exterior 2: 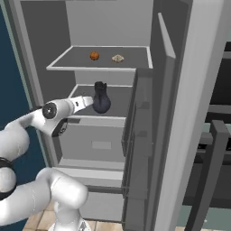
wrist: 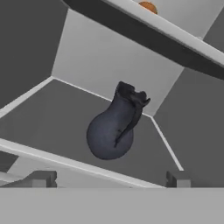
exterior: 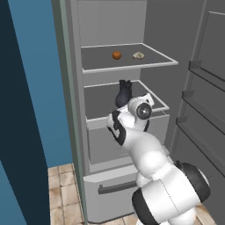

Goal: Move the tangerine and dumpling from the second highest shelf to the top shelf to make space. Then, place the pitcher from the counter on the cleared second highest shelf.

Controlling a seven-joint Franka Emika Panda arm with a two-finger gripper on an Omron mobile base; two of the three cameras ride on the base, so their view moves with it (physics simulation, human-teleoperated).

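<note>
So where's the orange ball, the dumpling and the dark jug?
tangerine [exterior: 116, 55], left base view, middle of the ball, on the top shelf.
dumpling [exterior: 138, 55], left base view, middle of the pale lump.
pitcher [wrist: 111, 133], hand view, its round belly.

Pitcher [exterior: 124, 93] on second highest shelf [exterior: 100, 102]
</note>
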